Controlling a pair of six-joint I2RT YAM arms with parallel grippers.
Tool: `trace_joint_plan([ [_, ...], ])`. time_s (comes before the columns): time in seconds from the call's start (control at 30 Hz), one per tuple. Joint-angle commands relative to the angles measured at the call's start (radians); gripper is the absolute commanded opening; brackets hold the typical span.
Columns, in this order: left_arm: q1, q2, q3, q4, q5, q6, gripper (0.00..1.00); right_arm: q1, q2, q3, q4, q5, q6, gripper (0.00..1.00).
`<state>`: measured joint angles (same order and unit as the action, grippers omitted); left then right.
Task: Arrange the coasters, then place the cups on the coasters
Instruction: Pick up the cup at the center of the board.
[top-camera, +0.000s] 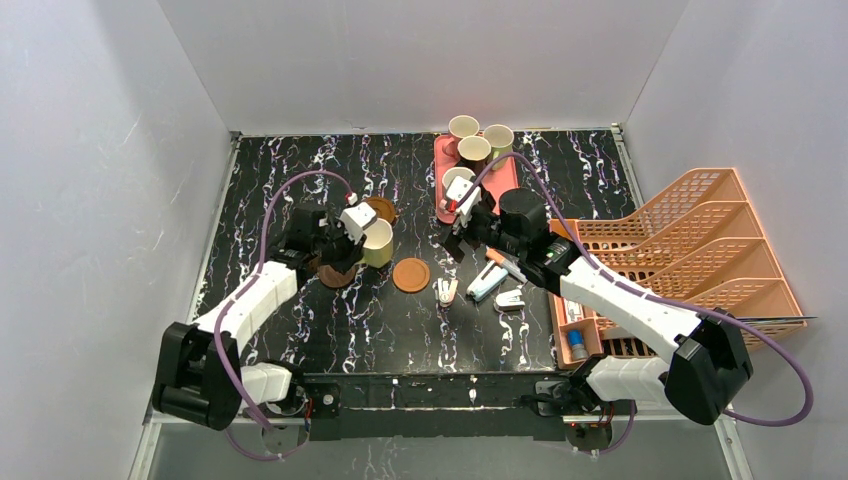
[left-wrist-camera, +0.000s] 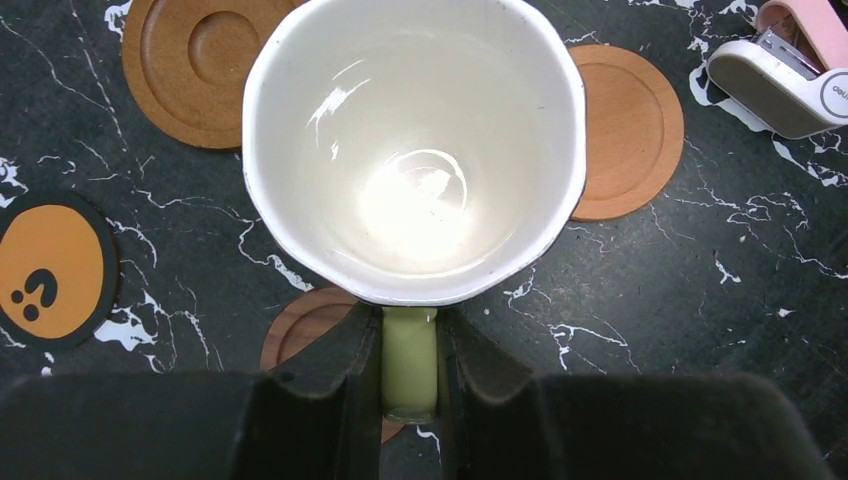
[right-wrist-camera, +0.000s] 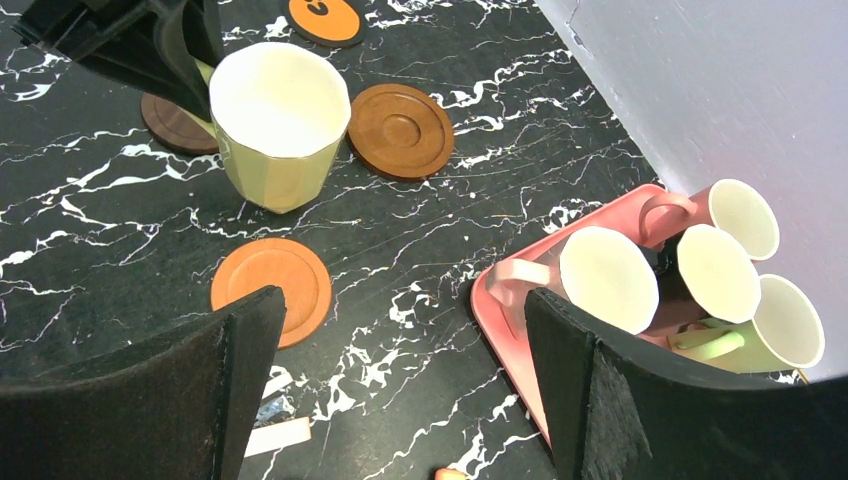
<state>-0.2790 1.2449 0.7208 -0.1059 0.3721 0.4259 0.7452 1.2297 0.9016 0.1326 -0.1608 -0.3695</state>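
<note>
Four cups (right-wrist-camera: 608, 278) on tray (right-wrist-camera: 505, 325) — fifth cup (top-camera: 377, 242) among coasters (top-camera: 410, 274), left.

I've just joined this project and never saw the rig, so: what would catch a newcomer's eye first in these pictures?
Left of centre, the left gripper clamps a yellow-green cup by its handle, with coasters lying around it. Further right, the right gripper hangs wide open near a pink tray crowded with four more cups.

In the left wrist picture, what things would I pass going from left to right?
Orange spotted coaster → ringed brown coaster → yellow-green cup → plain light-brown coaster → white and pink stapler.
</note>
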Motion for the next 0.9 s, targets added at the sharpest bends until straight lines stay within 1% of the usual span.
trace_joint_plan([
  [0.0, -0.002, -0.085, -0.009, 0.079, 0.005, -0.01, 0.0, -0.007, -0.03, 0.0, 0.047, -0.012, -0.001, 0.98],
  [0.2, 0.008, -0.143, -0.041, 0.101, -0.023, -0.026, 0.0, -0.008, -0.035, 0.0, 0.048, -0.014, 0.0, 0.98],
  [0.27, 0.015, -0.169, -0.058, 0.157, -0.041, -0.044, 0.0, -0.008, -0.036, 0.0, 0.048, -0.014, 0.0, 0.98],
  [0.57, 0.055, -0.208, -0.095, 0.231, -0.088, -0.094, 0.0, -0.009, -0.039, 0.0, 0.048, -0.016, 0.0, 0.98],
  [0.87, 0.079, -0.256, -0.159, 0.358, -0.173, -0.146, 0.0, -0.009, -0.045, -0.003, 0.048, -0.019, 0.0, 0.98],
])
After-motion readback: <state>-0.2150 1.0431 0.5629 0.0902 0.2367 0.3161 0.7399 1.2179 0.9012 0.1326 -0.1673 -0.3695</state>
